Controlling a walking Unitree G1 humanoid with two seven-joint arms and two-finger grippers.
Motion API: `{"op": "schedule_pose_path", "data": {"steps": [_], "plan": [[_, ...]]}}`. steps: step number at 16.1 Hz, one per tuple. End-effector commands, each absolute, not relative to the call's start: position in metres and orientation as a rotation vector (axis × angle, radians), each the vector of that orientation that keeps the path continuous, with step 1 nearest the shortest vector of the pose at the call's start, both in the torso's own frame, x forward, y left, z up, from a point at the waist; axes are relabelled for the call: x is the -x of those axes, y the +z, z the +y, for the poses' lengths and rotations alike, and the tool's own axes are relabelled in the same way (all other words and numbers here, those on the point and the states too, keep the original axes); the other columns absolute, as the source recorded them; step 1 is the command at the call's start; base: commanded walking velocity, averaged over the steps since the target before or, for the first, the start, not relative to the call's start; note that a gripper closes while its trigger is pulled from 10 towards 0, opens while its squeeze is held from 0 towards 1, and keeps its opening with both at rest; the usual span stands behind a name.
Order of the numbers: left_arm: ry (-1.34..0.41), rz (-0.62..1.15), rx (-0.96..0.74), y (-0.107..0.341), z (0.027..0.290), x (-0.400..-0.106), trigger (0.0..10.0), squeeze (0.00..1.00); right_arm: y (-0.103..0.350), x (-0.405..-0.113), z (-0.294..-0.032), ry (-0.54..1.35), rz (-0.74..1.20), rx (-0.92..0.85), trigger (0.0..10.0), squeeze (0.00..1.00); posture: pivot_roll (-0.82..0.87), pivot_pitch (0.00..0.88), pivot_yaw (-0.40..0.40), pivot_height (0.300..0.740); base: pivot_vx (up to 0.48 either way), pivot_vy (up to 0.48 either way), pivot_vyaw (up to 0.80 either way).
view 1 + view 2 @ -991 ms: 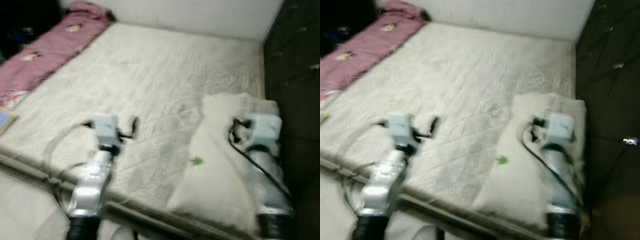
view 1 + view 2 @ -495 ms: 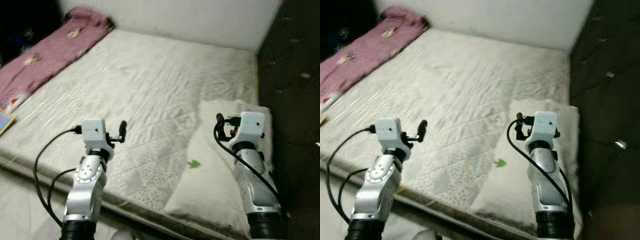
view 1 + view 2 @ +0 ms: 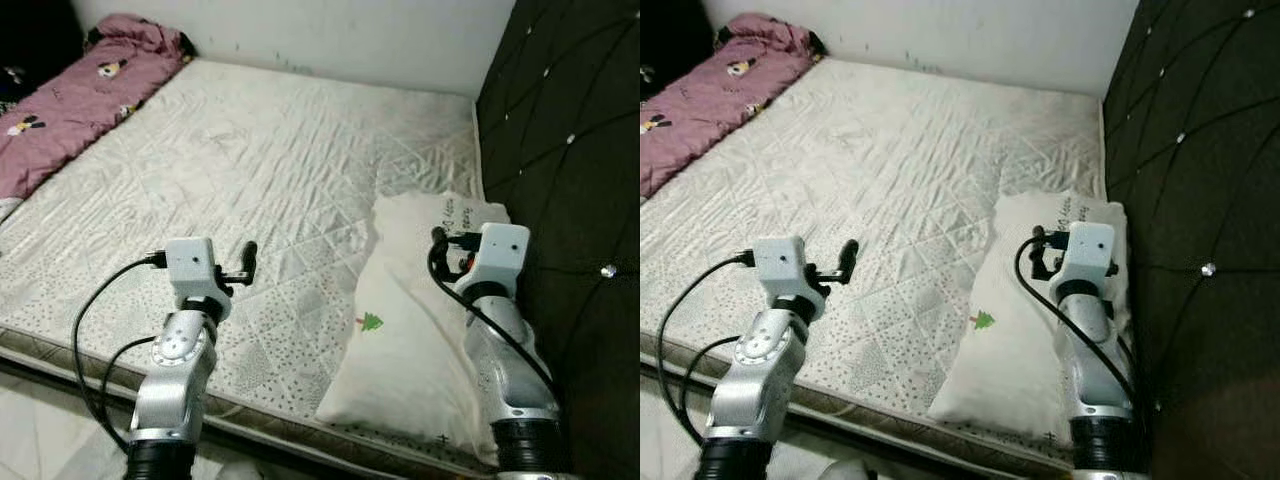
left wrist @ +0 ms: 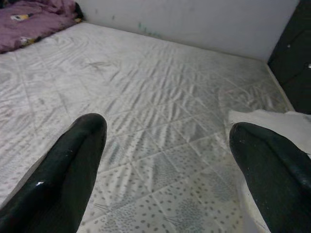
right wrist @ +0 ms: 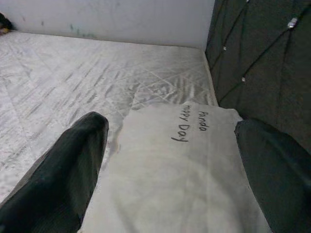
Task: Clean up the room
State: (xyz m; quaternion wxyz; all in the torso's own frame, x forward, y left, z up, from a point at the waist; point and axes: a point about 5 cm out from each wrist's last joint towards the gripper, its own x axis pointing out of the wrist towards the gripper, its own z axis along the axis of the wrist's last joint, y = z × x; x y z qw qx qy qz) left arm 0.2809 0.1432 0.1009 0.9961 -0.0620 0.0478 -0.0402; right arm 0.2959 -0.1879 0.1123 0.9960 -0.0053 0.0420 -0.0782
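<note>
The near end of each gripper's fingers was cut off by the frame edge in the wrist views, so only the rounded black far ends of the fingers (image 4: 68,165) could be read. The left gripper (image 4: 165,160) hung with its fingers spread wide apart, holding nothing, above the quilted white mattress (image 3: 270,160), whose stitched diamonds and speckled panels ran out ahead of it. The right gripper (image 5: 170,165) was likewise parted and empty, poised directly over a soft white pillow (image 3: 420,330) lying just below and ahead of it. The pillow's near end ran out of the right wrist view; its far end carried small dark lettering, hard to read for certain, and a little green tree print (image 3: 371,321) sat toward the left gripper's side. Beyond the right gripper's outer side rose a dark tufted headboard (image 3: 570,150) with shiny buttons. Far off past the left gripper lay a crumpled pink blanket (image 3: 70,100), partly cropped, against a plain white wall (image 3: 330,35).
</note>
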Motion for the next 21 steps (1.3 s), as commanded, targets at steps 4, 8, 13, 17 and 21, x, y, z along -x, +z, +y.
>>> {"op": "schedule_pose_path", "data": {"steps": [4, 8, 13, 17, 21], "plan": [[-0.079, 0.102, 0.118, 0.1004, 0.1453, -0.2802, 10.0, 0.0, 0.1125, -0.2983, -0.1857, -0.142, 0.091, 0.014, 10.0, 0.0, 0.03, 0.0, 0.012, 0.74, 0.0, 0.125, 0.0], [-0.078, 0.104, 0.113, 0.1005, 0.1457, -0.2801, 10.0, 0.0, 0.1117, -0.2982, -0.1857, -0.146, 0.102, 0.004, 10.0, 0.0, 0.03, 0.0, 0.013, 0.74, 0.0, 0.273, -0.4], [-0.084, 0.107, 0.111, 0.1002, 0.1451, -0.2808, 10.0, 0.0, 0.1106, -0.2977, -0.1856, -0.144, 0.105, 0.001, 10.0, 0.0, 0.03, 0.0, 0.014, 0.74, 0.0, 0.313, -0.55], [-0.081, 0.108, 0.109, 0.1001, 0.1451, -0.2814, 10.0, 0.0, 0.1101, -0.2979, -0.1857, -0.14, 0.111, 0.003, 10.0, 0.0, 0.03, 0.0, 0.012, 0.74, 0.0, 0.443, 0.0], [-0.079, 0.103, 0.108, 0.1005, 0.1453, -0.2818, 10.0, 0.0, 0.1094, -0.2986, -0.1842, -0.132, 0.116, 0.005, 10.0, 0.0, 0.03, 0.0, 0.009, 0.74, 0.0, 0.476, 0.0]]}}
